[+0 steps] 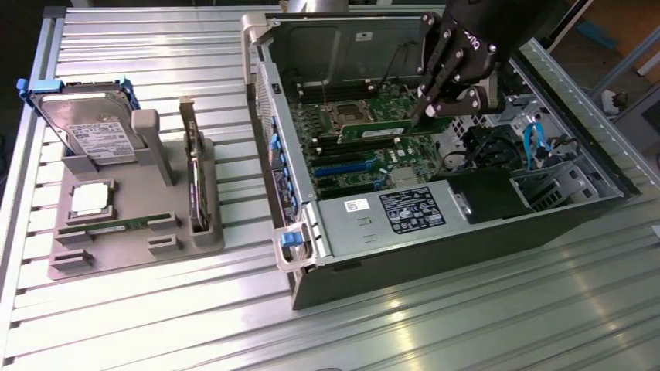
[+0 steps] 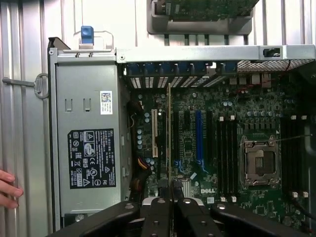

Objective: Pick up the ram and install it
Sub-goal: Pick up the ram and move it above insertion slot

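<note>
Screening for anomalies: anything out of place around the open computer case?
Yes: a person's fingers lie on the table right beside the case while the claw grips the ram above the motherboard. Nothing else stands out.

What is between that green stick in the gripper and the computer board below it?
Nothing visible. The gripper is shut on the ram, which hangs over the bare motherboard inside the open case. The blue cables lie off to the exterior view's right, clear of it.
</note>
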Controlling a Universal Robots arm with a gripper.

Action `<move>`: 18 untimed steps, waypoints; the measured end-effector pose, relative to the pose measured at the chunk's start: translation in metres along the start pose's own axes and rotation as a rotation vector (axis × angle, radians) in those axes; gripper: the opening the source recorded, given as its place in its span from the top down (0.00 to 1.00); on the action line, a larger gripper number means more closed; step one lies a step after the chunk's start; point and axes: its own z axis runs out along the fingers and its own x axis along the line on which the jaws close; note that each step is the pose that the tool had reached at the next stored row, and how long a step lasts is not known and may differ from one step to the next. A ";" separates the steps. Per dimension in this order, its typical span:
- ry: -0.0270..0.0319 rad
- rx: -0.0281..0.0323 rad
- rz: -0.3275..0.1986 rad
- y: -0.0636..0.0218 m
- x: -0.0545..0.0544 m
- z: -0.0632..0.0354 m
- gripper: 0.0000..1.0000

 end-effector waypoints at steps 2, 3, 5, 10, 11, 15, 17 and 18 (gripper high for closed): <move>-0.0001 0.0000 0.000 -0.0001 0.000 0.0000 0.88; -0.0001 0.0000 0.000 0.0000 -0.001 0.0001 0.88; -0.0004 0.0000 0.000 0.0001 -0.003 0.0002 0.88; -0.0010 0.0000 0.000 0.0003 -0.010 0.0007 0.88; -0.0009 0.0000 0.000 0.0004 -0.012 0.0007 0.88; -0.0009 0.0000 0.000 0.0006 -0.019 0.0014 0.88; -0.0009 0.0000 0.000 0.0007 -0.024 0.0019 0.88; -0.0008 0.0000 0.000 0.0008 -0.026 0.0020 0.88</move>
